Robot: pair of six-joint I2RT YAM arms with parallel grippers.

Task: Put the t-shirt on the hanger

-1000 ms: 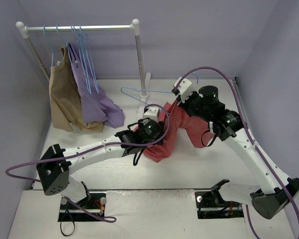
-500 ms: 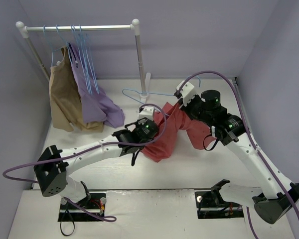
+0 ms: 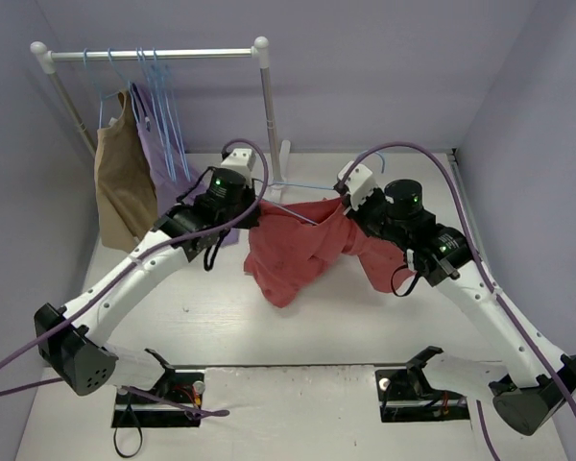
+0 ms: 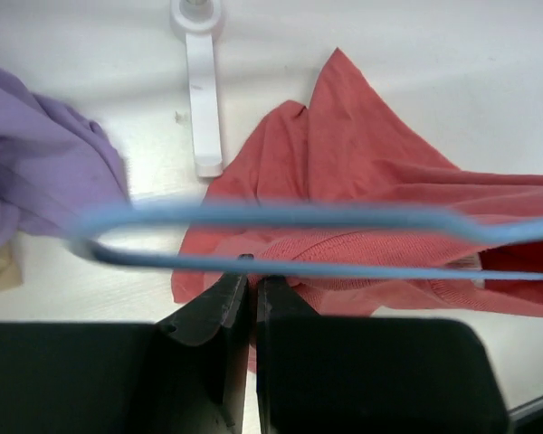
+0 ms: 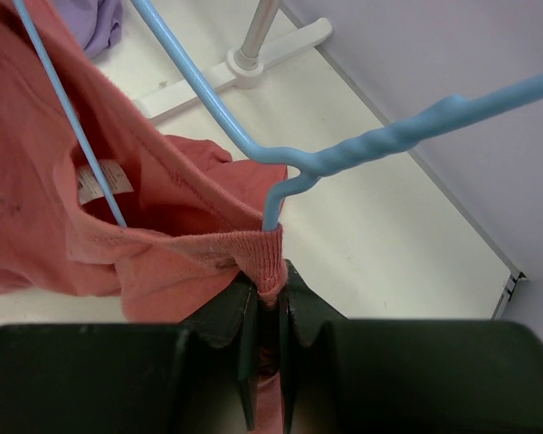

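The salmon-red t-shirt (image 3: 293, 254) hangs stretched between my two grippers above the table; it also fills the left wrist view (image 4: 362, 181) and the right wrist view (image 5: 36, 199). The light-blue hanger (image 3: 293, 213) runs across its top edge. My left gripper (image 3: 252, 199) is shut, and the hanger's lower wire (image 4: 362, 271) crosses right at its tips (image 4: 252, 276). My right gripper (image 3: 345, 205) is shut on the ribbed collar (image 5: 270, 249) at its tips (image 5: 270, 280), just below the hanger's twisted neck (image 5: 380, 140). One thin wire (image 5: 72, 117) passes inside the collar.
At the back left stands a clothes rack (image 3: 267, 106) with a tan garment (image 3: 115, 192), a lilac garment (image 3: 168, 182) and several spare blue hangers (image 3: 158, 77). Its white foot (image 4: 204, 99) lies just behind the shirt. Walls close in on three sides.
My left gripper has shut and swung up and to the back left, from the shirt's middle to the hanger's left end. The shirt rose and spread out. The right gripper stayed shut.
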